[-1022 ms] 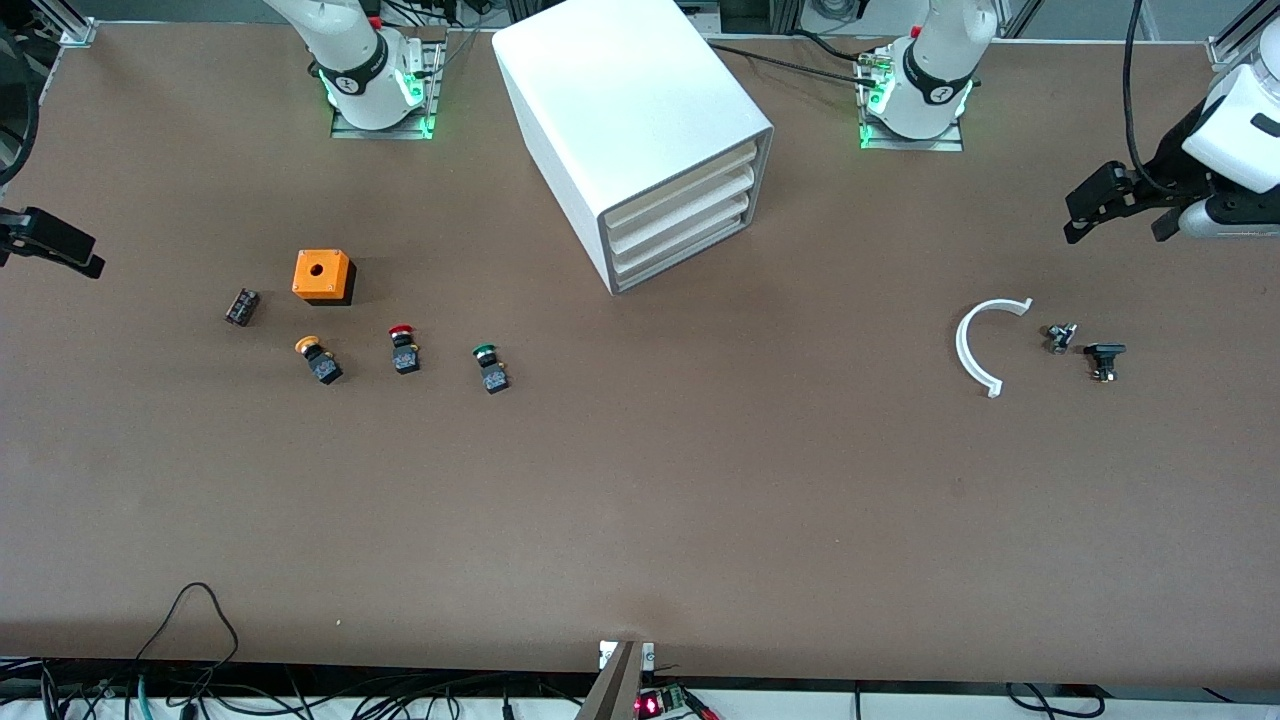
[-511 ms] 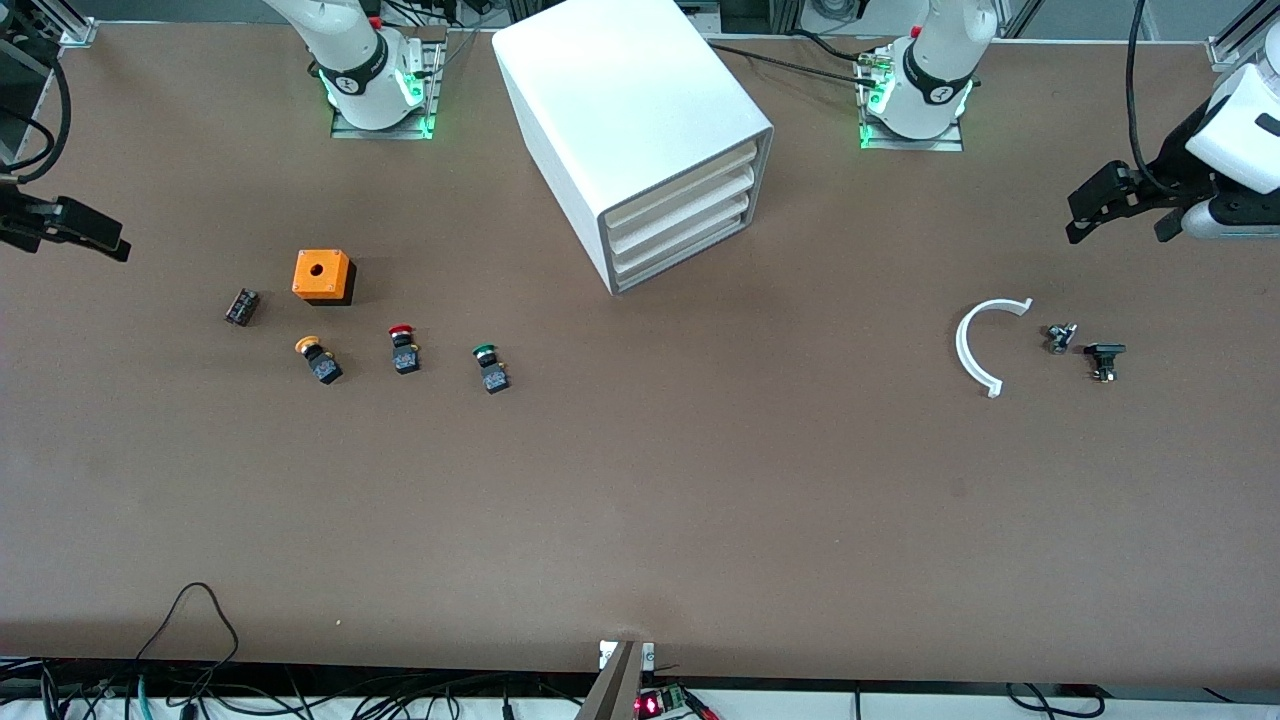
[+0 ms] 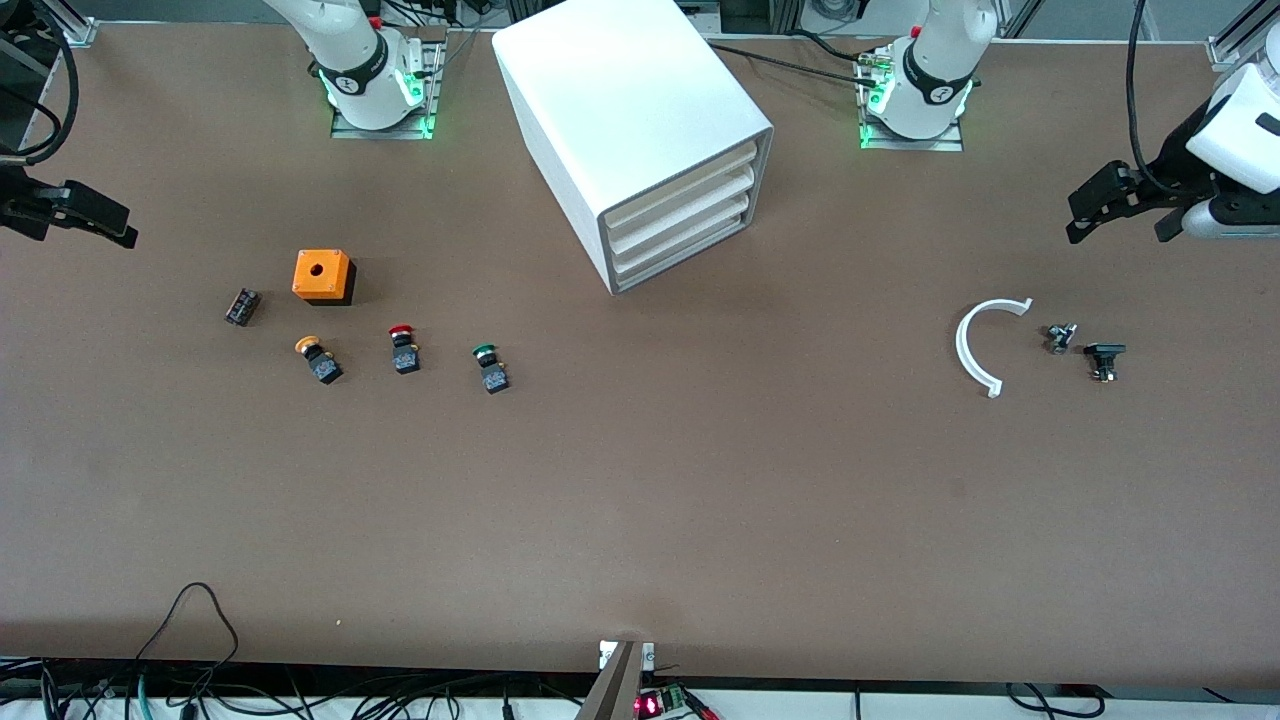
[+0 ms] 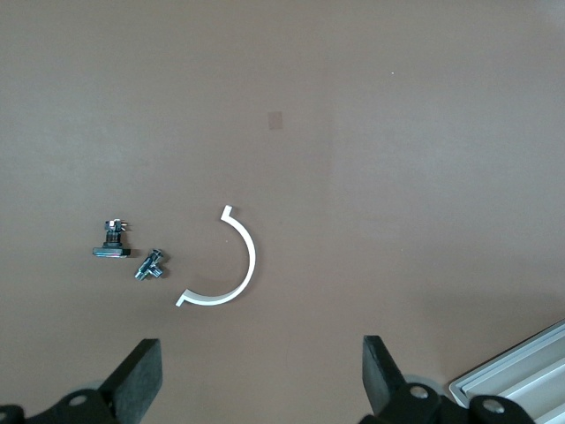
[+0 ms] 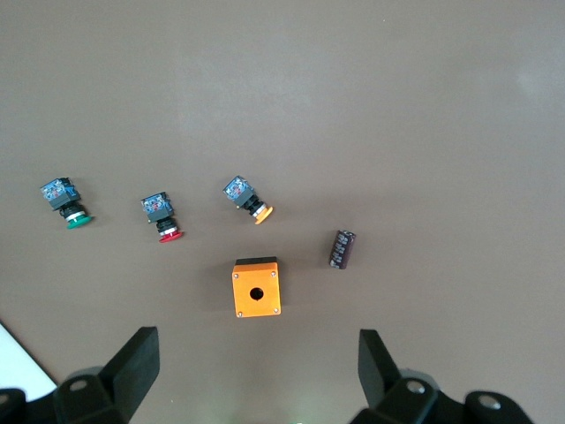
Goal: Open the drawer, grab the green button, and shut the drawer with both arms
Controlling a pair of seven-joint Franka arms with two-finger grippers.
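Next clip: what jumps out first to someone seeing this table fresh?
The big white cabinet between the arm bases, its four drawers shut. Toward the right arm's end sits an orange box with three buttons nearer the camera, the green button closest to the cabinet. Both the left gripper and right gripper hang open over the table's ends.

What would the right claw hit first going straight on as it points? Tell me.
Likely bare table just short of the orange box, which lines up between the fingers of the open right claw in its wrist view; depth is unclear.
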